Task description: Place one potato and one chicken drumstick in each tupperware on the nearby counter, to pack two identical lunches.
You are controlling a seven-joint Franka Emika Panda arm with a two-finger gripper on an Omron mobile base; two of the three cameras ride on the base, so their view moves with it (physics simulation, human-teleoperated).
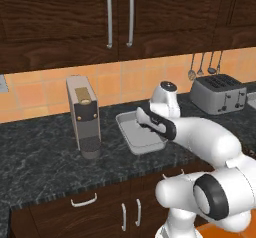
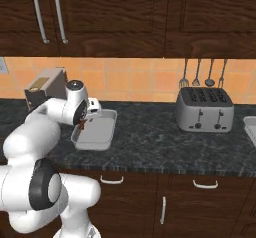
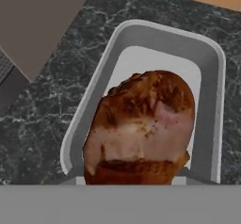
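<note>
I have the chicken drumstick [image 3: 141,129] clamped in my gripper [image 2: 83,124], thick browned end toward the hand camera, so it hangs straight below my wrist and blocks my own fingertips from sight; I carry it this way so it drops cleanly when I let go; beneath it lies the tupperware [image 3: 210,96], its pale floor bare as far as I can see around the meat, resting flat on the counter [image 3: 47,115] just beside the coffee machine [image 1: 84,114]; I hover over the tray's near half, inside the rim rather than across it, so the piece should land within the walls; the toaster [image 2: 205,108] stands well apart along the backsplash; a second pale tray edge [image 2: 251,128] shows past it; I judge the release is the step at hand, with the potato for this tray yet to come
</note>
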